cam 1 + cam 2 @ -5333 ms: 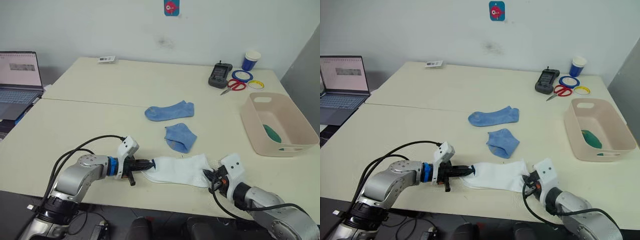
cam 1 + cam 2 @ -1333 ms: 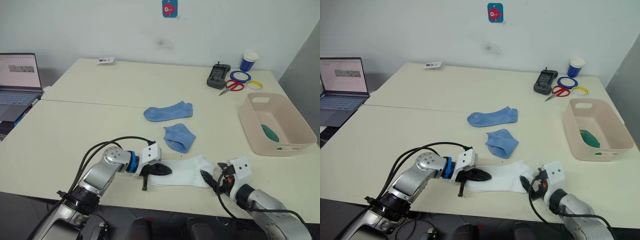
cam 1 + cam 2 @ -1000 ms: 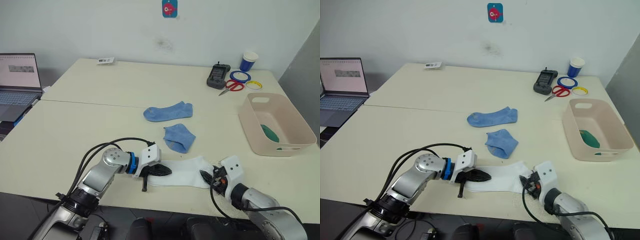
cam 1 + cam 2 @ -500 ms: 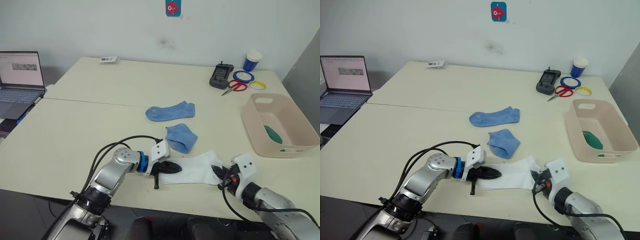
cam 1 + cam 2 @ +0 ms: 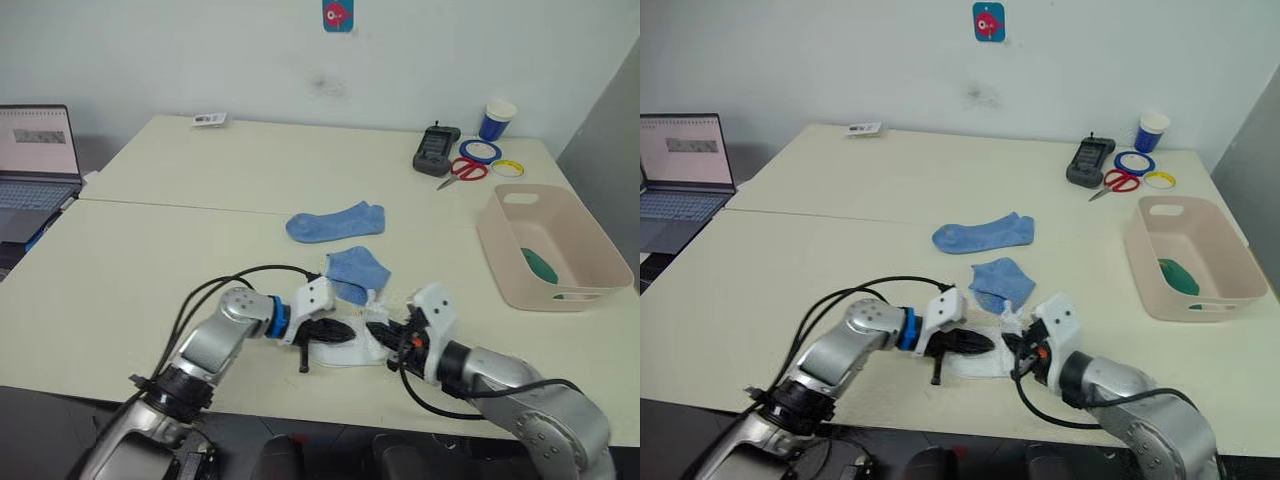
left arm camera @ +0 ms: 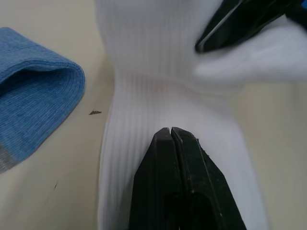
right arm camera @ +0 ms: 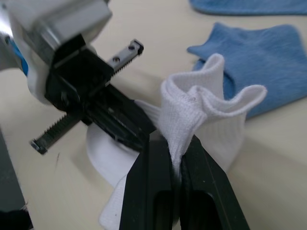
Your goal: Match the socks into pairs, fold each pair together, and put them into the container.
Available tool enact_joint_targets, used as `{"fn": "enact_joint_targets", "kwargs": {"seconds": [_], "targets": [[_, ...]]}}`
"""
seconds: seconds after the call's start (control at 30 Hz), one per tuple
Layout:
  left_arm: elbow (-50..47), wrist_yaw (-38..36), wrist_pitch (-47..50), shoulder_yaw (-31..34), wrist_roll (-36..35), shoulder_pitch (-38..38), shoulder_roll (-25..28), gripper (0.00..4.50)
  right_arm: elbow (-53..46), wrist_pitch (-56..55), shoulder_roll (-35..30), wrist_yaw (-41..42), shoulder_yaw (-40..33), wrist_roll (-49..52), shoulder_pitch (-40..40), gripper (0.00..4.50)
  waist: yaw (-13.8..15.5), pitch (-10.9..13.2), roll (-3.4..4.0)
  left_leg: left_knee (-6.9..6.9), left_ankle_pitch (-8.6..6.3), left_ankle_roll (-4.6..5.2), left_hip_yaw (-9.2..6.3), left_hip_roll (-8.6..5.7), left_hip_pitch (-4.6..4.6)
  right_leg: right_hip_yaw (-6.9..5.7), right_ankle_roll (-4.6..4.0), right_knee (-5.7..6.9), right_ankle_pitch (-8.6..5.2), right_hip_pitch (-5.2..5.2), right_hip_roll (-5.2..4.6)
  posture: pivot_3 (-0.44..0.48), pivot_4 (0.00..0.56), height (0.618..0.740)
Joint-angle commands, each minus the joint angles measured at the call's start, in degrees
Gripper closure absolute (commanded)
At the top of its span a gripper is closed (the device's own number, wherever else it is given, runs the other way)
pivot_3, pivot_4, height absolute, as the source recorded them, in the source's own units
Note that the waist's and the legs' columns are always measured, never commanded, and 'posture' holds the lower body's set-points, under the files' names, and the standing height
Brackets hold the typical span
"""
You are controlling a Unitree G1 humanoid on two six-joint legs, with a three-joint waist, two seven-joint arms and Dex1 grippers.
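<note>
Folding the white socks [image 5: 985,355] at the near edge of the desk [image 5: 150,250] is the step in hand: the left gripper [image 6: 171,139], jaws pressed together, pins the middle of the white fabric flat, while the right gripper [image 7: 173,158] pinches a bunched end lifted over the left gripper's fingers. To fold well, I judge the right should carry its end fully across so the edges align, then the left can slide out without dragging the layers. 2 blue socks [image 5: 335,222] lie just beyond, 1 already folded [image 5: 357,275]. The pink container [image 5: 510,255] sits well apart on the right with something green [image 5: 542,265] inside.
</note>
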Motion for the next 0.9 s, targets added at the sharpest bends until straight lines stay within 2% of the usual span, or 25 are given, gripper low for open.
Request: {"fn": "enact_joint_targets", "kwargs": {"seconds": [0.03,0.2,0.47,0.6,0.73,0.9], "targets": [[-3.1,-1.9,-0.1,0.3,-0.9,1.1,2.2,4.50,1.3,1.7,-0.1,0.5,1.9,0.6,-2.9,4.48,0.1,0.0,0.00,0.00,0.00,0.00,0.01,-0.02,-0.01,0.00,0.00,-0.01,0.00,0.00,-0.04,0.000,0.150,0.725],[0.3,0.0,-3.5,-0.3,1.2,3.8,2.2,4.50,5.7,2.3,0.2,1.7,5.9,0.1,-6.9,4.48,0.1,0.0,-0.05,0.00,0.00,0.00,0.04,-0.03,-0.03,-0.02,0.00,-0.08,0.00,0.00,-0.14,0.000,0.150,0.725],[0.7,1.7,-3.2,3.8,-0.7,4.7,3.4,4.50,10.2,1.1,0.9,3.8,9.8,-0.2,-10.1,4.48,0.1,0.1,-0.05,-0.01,0.00,0.01,0.01,-0.02,-0.04,-0.04,0.00,-0.08,0.00,-0.01,-0.13,0.000,0.150,0.725],[0.7,2.0,-3.5,5.8,-1.1,5.2,4.9,4.50,10.4,-0.3,1.3,4.5,9.5,-0.5,-11.9,3.42,0.0,0.1,-0.05,-0.02,0.00,0.01,-0.01,0.01,-0.03,-0.07,0.00,-0.04,0.00,-0.05,-0.11,0.000,0.150,0.725],[1.1,1.7,-3.0,9.0,-2.3,5.2,7.3,4.50,6.7,2.8,1.1,5.6,5.7,3.5,-13.5,2.01,0.1,0.1,-0.05,-0.04,0.00,0.01,0.01,0.01,-0.11,-0.06,0.00,-0.03,0.00,-0.13,-0.11,0.000,0.150,0.725],[4.7,1.0,-3.3,14.1,-5.5,0.4,7.5,4.50,1.4,4.4,-2.5,7.2,0.9,7.2,-13.2,0.23,0.4,0.1,-0.11,-0.03,0.01,0.01,-0.05,-0.01,-0.45,-0.16,0.00,-0.03,0.01,-0.41,-0.14,0.000,0.150,0.725]]}}
